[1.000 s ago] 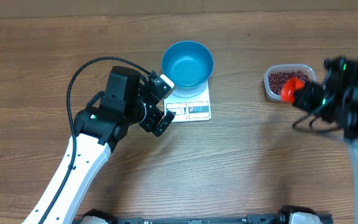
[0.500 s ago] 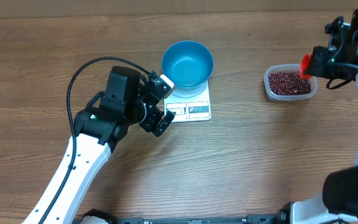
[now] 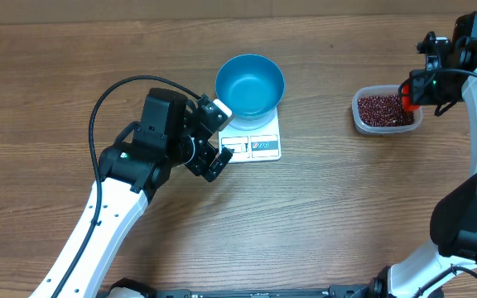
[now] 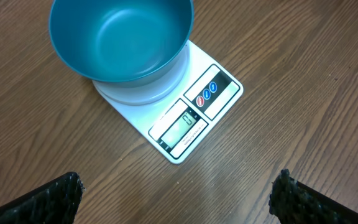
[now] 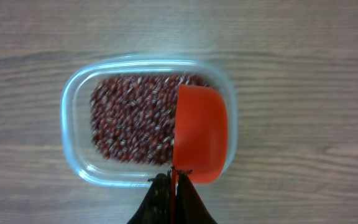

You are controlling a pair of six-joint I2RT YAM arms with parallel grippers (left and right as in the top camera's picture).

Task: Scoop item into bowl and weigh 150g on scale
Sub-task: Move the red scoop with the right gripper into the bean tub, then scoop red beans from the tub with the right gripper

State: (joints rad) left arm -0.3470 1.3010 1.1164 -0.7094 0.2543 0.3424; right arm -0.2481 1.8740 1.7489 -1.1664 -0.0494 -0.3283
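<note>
The blue bowl (image 3: pixel 250 84) (image 4: pixel 120 39) stands empty on the white scale (image 3: pixel 255 142) (image 4: pixel 185 121) at the table's middle. My left gripper (image 3: pixel 214 136) (image 4: pixel 178 198) hovers just left of the scale, open, nothing between its fingers. The red-brown beans (image 3: pixel 383 109) (image 5: pixel 132 121) fill a clear plastic tub (image 3: pixel 361 121) (image 5: pixel 73 155) at the right. My right gripper (image 3: pixel 412 93) (image 5: pixel 174 177) is shut on the thin handle of a red scoop (image 3: pixel 407 101) (image 5: pixel 199 134), whose empty cup hangs over the tub's right end.
Bare wood table surrounds everything. The left arm's black cable (image 3: pixel 106 103) loops above the arm. The right arm (image 3: pixel 474 149) runs down the right edge of the overhead view.
My right arm has shifted to the right and come lower, carrying the red scoop over the tub's right end. The left arm has stayed still.
</note>
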